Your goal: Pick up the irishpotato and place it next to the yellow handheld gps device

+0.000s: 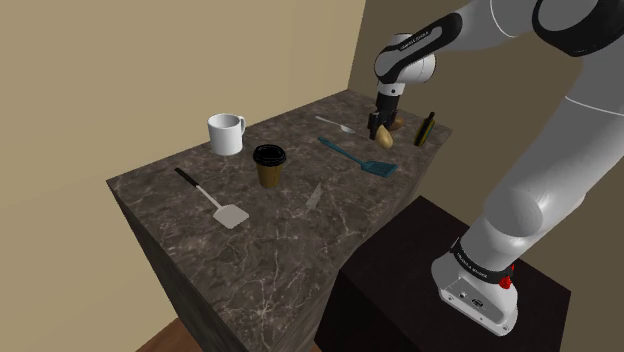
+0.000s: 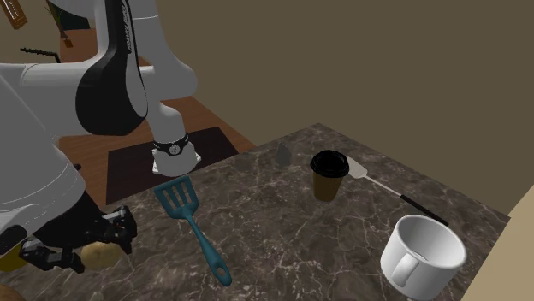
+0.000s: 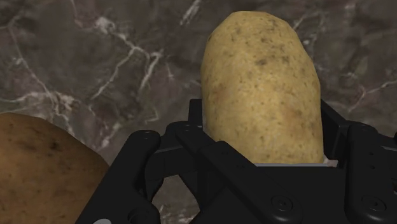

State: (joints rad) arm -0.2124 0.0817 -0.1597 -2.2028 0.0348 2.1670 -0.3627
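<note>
A pale tan potato (image 3: 261, 95) is clasped between my black fingers (image 3: 197, 130), its long side running along them. In the shoulder view my gripper (image 1: 381, 128) is near the counter's far right corner, shut on that potato (image 1: 386, 138) just over the marble top. A darker brown potato (image 3: 38, 172) lies close beside the held one, also seen as the brown potato (image 1: 398, 124) behind the gripper. The yellow and black handheld GPS device (image 1: 427, 128) sits a short way further to the shoulder view's right, by the counter edge. In the second exterior view the gripper (image 2: 86, 244) is at the lower left with the potato (image 2: 101, 254).
On the dark marble counter (image 1: 280, 250) lie a teal spatula (image 1: 358, 158), a spoon (image 1: 335, 124), a lidded coffee cup (image 1: 269, 165), a white mug (image 1: 226, 133), a white spatula with a black handle (image 1: 212, 197) and a small grey piece (image 1: 314, 196). A tan wall (image 1: 420, 40) stands behind.
</note>
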